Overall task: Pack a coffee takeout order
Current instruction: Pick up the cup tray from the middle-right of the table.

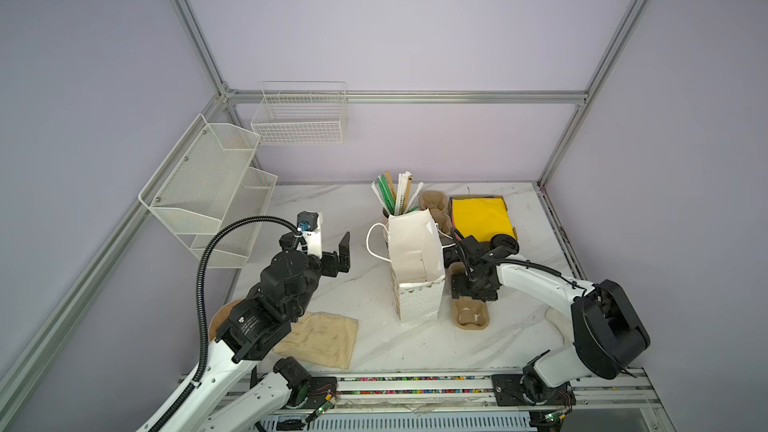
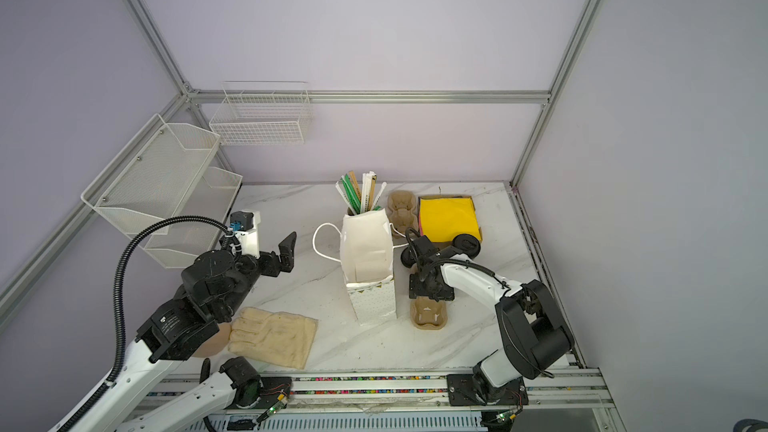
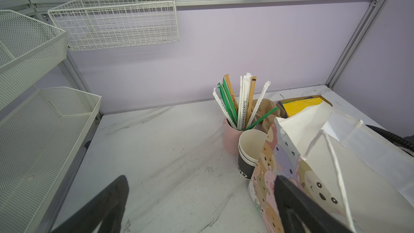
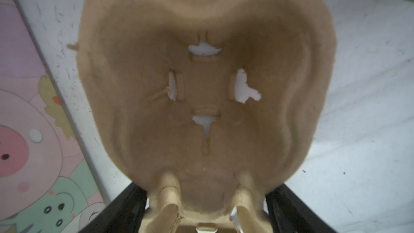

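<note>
Beside the paper bag (image 1: 415, 301), straddles light, crushable pulp cup carrier (image 4: 206, 90) at its waist, right gripper (image 4: 206, 187) closure unclear, left gripper (image 3: 201, 183) spread wide.

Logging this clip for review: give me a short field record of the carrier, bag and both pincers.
paper bag: upright, mouth open
carrier: lying flat beside paper bag, visible slot empty
right pincer: straddling carrier, grip unclear
left pincer: open, empty, apart from paper bag
yellow sheet: at back, outside paper bag
</note>
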Robot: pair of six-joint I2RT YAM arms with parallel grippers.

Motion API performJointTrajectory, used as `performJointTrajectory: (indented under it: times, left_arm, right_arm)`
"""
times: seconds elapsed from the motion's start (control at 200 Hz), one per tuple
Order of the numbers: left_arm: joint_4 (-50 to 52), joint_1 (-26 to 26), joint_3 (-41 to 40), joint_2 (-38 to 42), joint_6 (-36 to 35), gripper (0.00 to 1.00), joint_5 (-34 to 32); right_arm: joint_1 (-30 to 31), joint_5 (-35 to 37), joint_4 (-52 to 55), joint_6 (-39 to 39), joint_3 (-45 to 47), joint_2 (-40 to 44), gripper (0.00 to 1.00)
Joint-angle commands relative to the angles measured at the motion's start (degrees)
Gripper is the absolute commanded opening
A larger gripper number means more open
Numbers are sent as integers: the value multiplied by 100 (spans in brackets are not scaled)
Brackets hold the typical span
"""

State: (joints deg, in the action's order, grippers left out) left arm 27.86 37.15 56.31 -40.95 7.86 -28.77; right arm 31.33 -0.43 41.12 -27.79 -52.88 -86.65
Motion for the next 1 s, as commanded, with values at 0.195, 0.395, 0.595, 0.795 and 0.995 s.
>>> performJointTrajectory:
  times: [0.195,0.395,0.595,0.795,0.995]
  left_arm:
    - [-244,-23,-235,-7,-118,100,-32]
    - [-254,-33,-244,-4,-119,100,-38]
    - [-254,-32,-244,-8,-127,100,-52]
    - [-260,-28,-244,-21,-127,100,-45]
    - [-261,-32,-253,-14,-126,100,-42]
  right_arm:
    - [49,266,161,-25,50,51,79]
    - [47,222,139,-33,120,67,74]
    - [48,218,286,-81,-14,190,74]
    - [48,309,584,-86,-233,392,74]
    - [48,375,780,-107,-275,649,74]
